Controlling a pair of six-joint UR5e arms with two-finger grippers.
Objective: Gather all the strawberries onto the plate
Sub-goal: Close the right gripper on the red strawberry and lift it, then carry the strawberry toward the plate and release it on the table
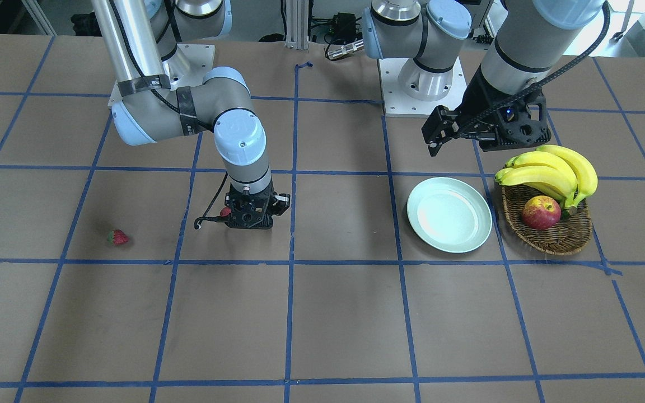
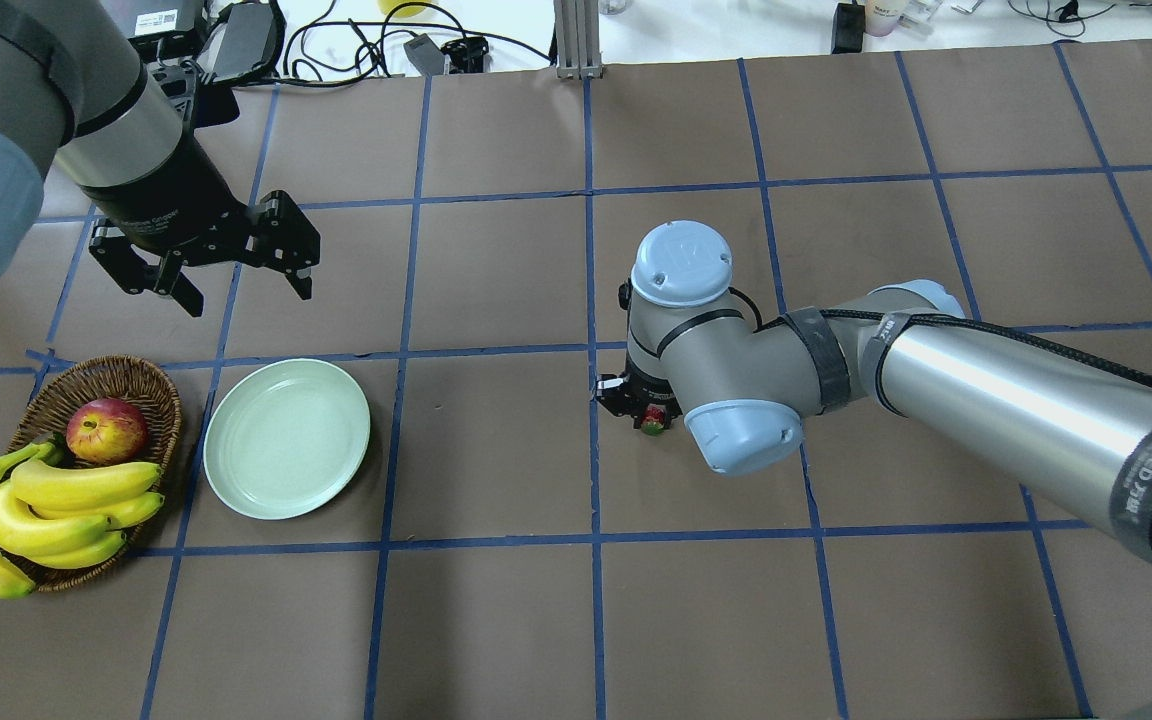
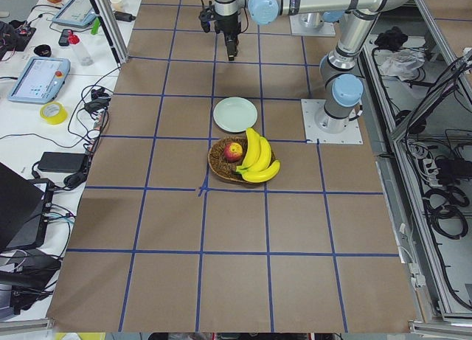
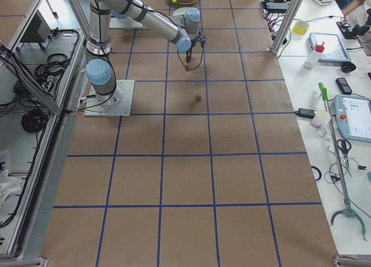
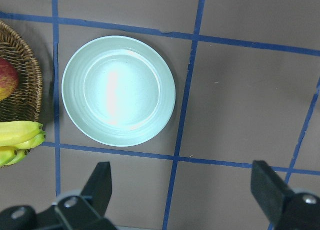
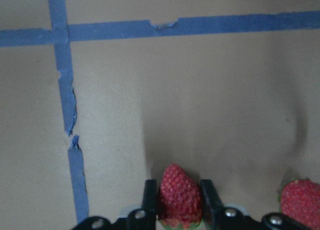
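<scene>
My right gripper (image 1: pixel 250 219) is low over the table, shut on a red strawberry (image 6: pixel 180 194) that sits between its fingers. A second strawberry (image 6: pixel 300 202) lies right beside it; it also shows in the front-facing view (image 1: pixel 225 212). A third strawberry (image 1: pixel 117 237) lies alone on the table, farther out on my right. The pale mint-green plate (image 1: pixel 449 214) is bare; it also shows in the overhead view (image 2: pixel 286 438). My left gripper (image 2: pixel 241 288) hangs open and empty in the air behind the plate (image 5: pixel 118 90), fingers (image 5: pixel 100 182) wide apart.
A wicker basket (image 1: pixel 552 238) with a bunch of bananas (image 1: pixel 552 170) and an apple (image 1: pixel 541 212) stands right beside the plate, on its outer side. Blue tape lines grid the brown table. The arm bases stand at the back edge.
</scene>
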